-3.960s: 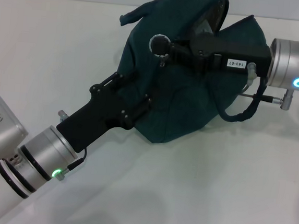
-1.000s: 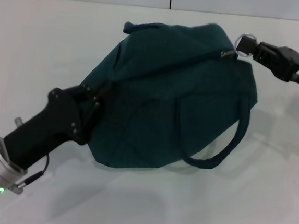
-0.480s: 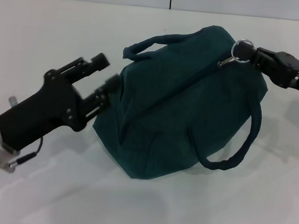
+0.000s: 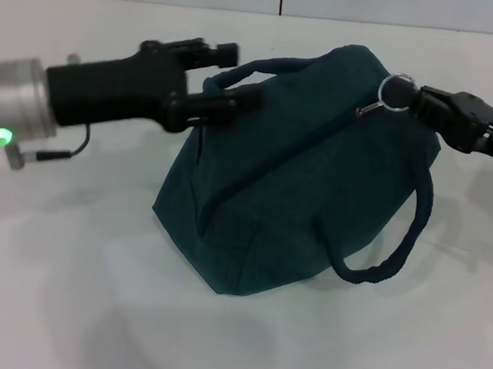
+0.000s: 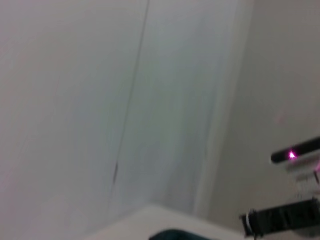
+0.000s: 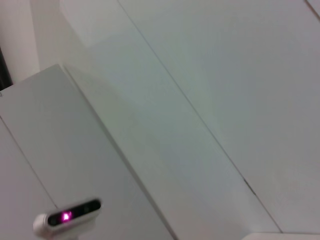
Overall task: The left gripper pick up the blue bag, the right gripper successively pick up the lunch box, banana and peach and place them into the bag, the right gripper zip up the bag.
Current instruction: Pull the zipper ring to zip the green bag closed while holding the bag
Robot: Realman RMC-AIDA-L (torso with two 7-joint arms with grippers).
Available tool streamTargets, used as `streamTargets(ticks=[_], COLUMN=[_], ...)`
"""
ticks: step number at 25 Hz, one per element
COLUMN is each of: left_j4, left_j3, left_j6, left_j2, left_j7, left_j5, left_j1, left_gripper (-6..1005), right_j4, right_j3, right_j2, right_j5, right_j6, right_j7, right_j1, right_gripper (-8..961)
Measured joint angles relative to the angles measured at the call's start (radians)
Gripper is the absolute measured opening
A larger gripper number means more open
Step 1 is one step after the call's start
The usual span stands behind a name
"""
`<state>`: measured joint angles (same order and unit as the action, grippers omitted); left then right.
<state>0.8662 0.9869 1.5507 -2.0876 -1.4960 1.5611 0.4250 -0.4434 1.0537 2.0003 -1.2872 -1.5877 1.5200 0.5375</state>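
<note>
You are at the last step: the blue bag (image 4: 299, 172) sits mid-table, zipped nearly to its far right end. Your right gripper (image 4: 414, 100) pinches the zipper ring (image 4: 398, 88); finish the pull, then release. Your left gripper (image 4: 234, 75), jaws wide, hovers beside the far handle (image 4: 265, 68).

The left pincer (image 4: 230, 79) has let go of the blue bag (image 4: 299, 172) and swung up beside its handle.
</note>
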Motion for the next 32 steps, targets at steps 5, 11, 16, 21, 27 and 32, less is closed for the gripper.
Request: streamTargets(ticks=[5, 11, 16, 21, 27, 32], left_j4=[0.253, 0.396, 0.394, 0.372, 0.377, 0.378], left_j3=[0.034, 0.076, 0.120, 0.126, 0.150, 0.140], left_j6=[0.001, 0.096, 0.112, 0.113, 0.111, 0.081], left_j2=[0.006, 0.020, 0.018, 0.011, 0.005, 0.003], left_j7=[-0.335, -0.651, -0.750, -0.747, -0.691, -0.684], left_j5=[0.186, 0.356, 0.488, 0.522, 0.546, 0.524], left_j1=[0.048, 0.146, 0.221, 0.252, 0.245, 0.225], left_gripper=[736, 737, 736, 716, 588, 409], right_j4=[-0.001, 0.000, -0.004, -0.003, -0.009, -0.007], right_j3=[-0.002, -0.003, -0.003, -0.003, -0.013, -0.016], right_j2=[-0.008, -0.012, -0.015, -0.015, -0.018, -0.025], right_j5=[0.003, 0.006, 0.006, 0.008, 0.008, 0.008], right_j6=[0.004, 0.004, 0.001, 0.000, -0.004, -0.006], right_j7=[-0.007, -0.021, -0.021, -0.021, -0.020, -0.018], right_j1=[-0.002, -0.003, -0.004, -0.010, -0.026, -0.027], right_gripper=[14, 14, 14, 14, 14, 14])
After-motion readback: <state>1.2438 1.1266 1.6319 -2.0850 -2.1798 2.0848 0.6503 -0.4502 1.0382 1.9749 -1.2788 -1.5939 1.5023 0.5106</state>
